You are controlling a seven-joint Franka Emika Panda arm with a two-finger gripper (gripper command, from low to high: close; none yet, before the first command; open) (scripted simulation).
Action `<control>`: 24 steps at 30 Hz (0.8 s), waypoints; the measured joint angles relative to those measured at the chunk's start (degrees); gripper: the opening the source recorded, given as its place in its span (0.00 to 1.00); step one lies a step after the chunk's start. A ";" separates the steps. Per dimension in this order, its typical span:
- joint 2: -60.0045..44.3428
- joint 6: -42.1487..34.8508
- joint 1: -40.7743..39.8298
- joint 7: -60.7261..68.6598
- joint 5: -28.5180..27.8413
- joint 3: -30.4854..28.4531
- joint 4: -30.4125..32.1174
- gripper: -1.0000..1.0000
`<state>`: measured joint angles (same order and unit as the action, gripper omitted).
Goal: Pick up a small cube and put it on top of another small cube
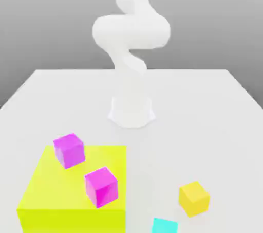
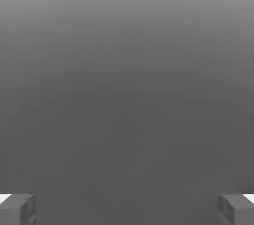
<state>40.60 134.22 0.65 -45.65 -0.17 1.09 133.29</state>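
Note:
Two magenta cubes sit on a large flat yellow block (image 1: 51,196) at the exterior view's lower left, one (image 1: 69,150) near its far corner and one (image 1: 101,186) nearer the front. A small yellow cube (image 1: 193,198) and a cyan cube (image 1: 165,226), cut by the frame edge, rest on the white table at the exterior view's lower right. In the hand view my gripper (image 2: 127,210) is open, its grey fingertips (image 2: 17,210) far apart with nothing between them, against a plain grey background.
The white arm rises from its base (image 1: 131,112) at the middle of the white table (image 1: 215,124), coils upward and leaves the exterior view at the top. Bare table surface lies to both sides of the base.

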 joint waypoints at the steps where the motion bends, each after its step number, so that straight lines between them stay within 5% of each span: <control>1: -2.25 1.06 0.28 0.08 -0.07 0.48 0.65 0.50; 24: -50.23 23.66 8.53 -0.52 -4.72 8.58 14.08 0.50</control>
<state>-9.63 157.88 9.17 -46.18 -4.89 9.67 147.37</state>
